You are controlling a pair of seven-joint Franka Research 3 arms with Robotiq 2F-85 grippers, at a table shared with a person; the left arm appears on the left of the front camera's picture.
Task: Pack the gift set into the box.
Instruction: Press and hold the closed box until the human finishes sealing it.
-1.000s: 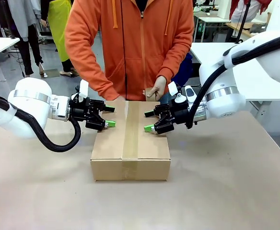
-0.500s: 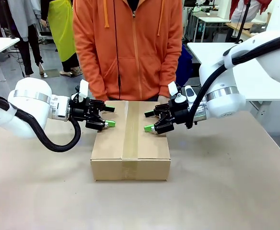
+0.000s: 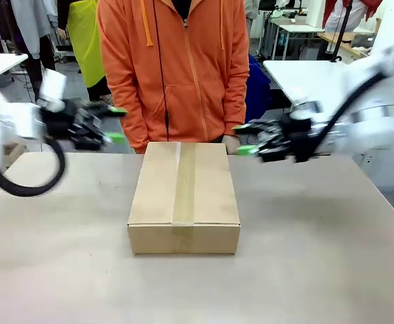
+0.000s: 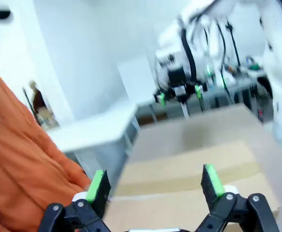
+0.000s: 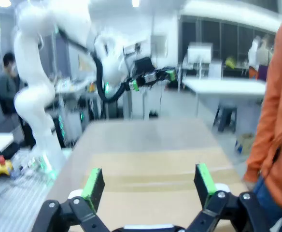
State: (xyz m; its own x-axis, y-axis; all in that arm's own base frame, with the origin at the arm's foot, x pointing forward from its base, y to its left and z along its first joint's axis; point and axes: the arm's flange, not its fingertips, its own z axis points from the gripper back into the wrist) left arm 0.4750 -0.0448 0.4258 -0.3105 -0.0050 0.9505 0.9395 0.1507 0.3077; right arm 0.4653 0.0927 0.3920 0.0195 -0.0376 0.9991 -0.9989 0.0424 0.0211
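- Two grippers hang in the air on either side of the box (image 3: pixel 183 197), both blurred in the front view, neither touching it.
- The left gripper (image 3: pixel 113 123) has its green-padded fingers spread apart with nothing between them; it sits up and to the left of the box's far left corner, in front of the person's orange sleeve (image 3: pixel 126 101).
- In the left wrist view the same gripper (image 4: pixel 153 183) shows its two pads wide apart, with the box top (image 4: pixel 179 183) lying beyond and below them and the orange sleeve (image 4: pixel 20 159) along the picture's left side.
- The right gripper (image 3: pixel 245 139) is likewise spread and empty, level with the box's far right corner and just off to its right.
- In the right wrist view its fingers (image 5: pixel 148 182) stand wide apart over the box's taped top (image 5: pixel 155 181), with the person's orange garment (image 5: pixel 276 111) at the picture's right edge.
- The box rests closed in the middle of the table (image 3: pixel 318 270), a strip of tape (image 3: pixel 183 182) running along its top and down the near face.
- The person (image 3: pixel 177 67) in the orange hoodie stands right behind the box at the far edge of the table.
- The gift set cannot be seen with the flaps shut.
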